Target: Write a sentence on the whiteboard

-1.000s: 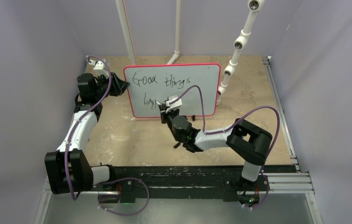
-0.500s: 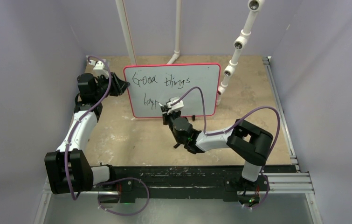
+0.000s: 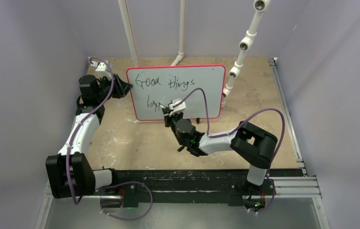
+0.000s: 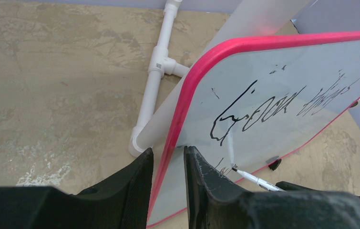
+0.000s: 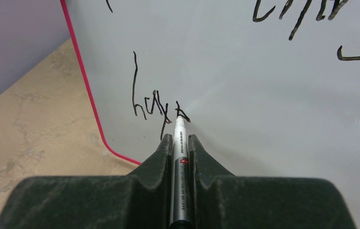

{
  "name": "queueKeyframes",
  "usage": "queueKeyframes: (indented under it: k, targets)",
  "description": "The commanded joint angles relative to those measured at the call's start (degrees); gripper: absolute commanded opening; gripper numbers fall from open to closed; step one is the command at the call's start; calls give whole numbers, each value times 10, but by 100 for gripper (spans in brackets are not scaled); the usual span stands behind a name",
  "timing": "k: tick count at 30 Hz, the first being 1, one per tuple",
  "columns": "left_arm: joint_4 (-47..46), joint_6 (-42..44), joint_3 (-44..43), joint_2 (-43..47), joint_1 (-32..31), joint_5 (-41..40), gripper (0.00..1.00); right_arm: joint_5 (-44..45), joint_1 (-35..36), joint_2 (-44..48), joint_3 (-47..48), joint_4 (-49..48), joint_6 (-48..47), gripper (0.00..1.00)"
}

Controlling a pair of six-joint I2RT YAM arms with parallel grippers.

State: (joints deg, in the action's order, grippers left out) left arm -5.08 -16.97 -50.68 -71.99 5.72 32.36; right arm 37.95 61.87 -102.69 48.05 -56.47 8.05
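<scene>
Marker [image 5: 180, 157] tip on whiteboard [image 5: 263, 95], hidden from above

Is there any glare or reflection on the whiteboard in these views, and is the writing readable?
Right wrist: a soft bright patch on the whiteboard just past the marker tip; the strokes are sharp. Left wrist: the glossy board mirrors the marker as a pale streak. Top external: even light, no glare, but the sentence is small.
</scene>
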Motion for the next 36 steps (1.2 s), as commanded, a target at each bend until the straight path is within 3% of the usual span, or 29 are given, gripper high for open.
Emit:
queueKeyframes:
  k: [1, 15, 36]
  targets:
    - [-22, -2, 5, 12, 0, 8, 29, -7, -2, -11, 25, -30, -14, 0]
    - [-21, -1, 7, 14, 0, 6, 30, -18, -1, 53, -24, -53, -9, 0]
    - [-20, 0, 5, 13, 0, 5, 30, 19, -6, 9, -9, -10, -4, 0]
